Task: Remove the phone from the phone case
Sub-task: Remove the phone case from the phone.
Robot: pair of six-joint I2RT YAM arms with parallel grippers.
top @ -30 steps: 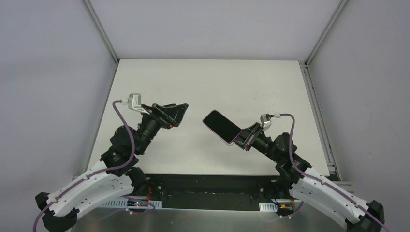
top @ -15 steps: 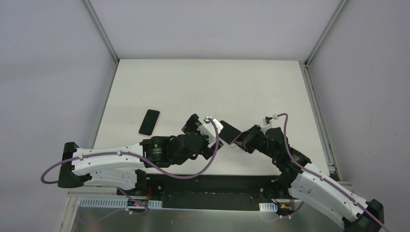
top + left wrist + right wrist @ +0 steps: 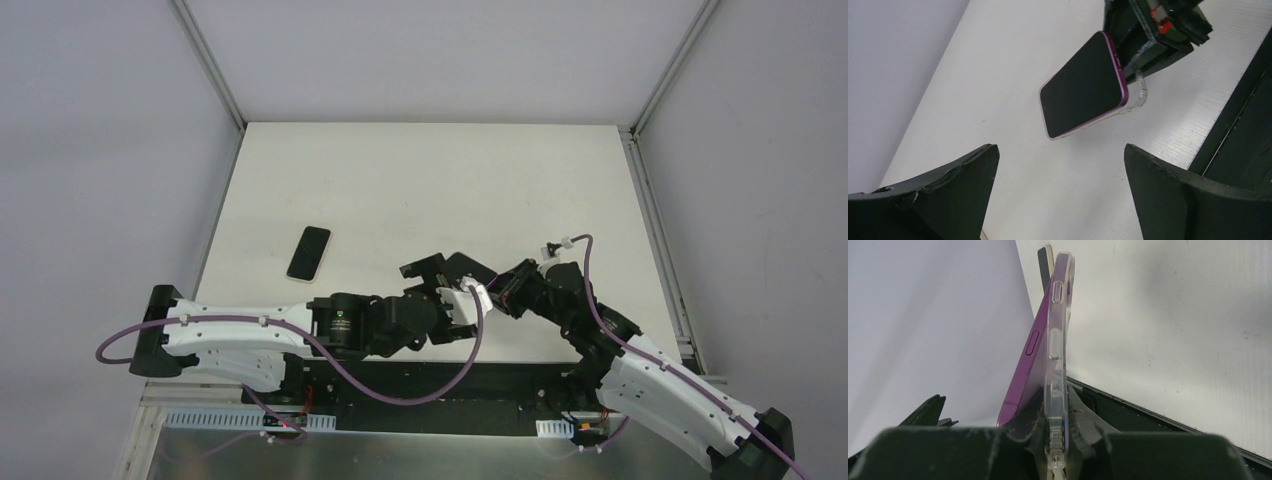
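The right jaws pinch one edge of the clear soft phone case (image 3: 1137, 97), holding it above the white bench (image 3: 430, 170). The purple phone with a dark screen (image 3: 1080, 87) tilts partly out of it, its far end seated. The left jaws stand spread wide, facing the phone without touching it.
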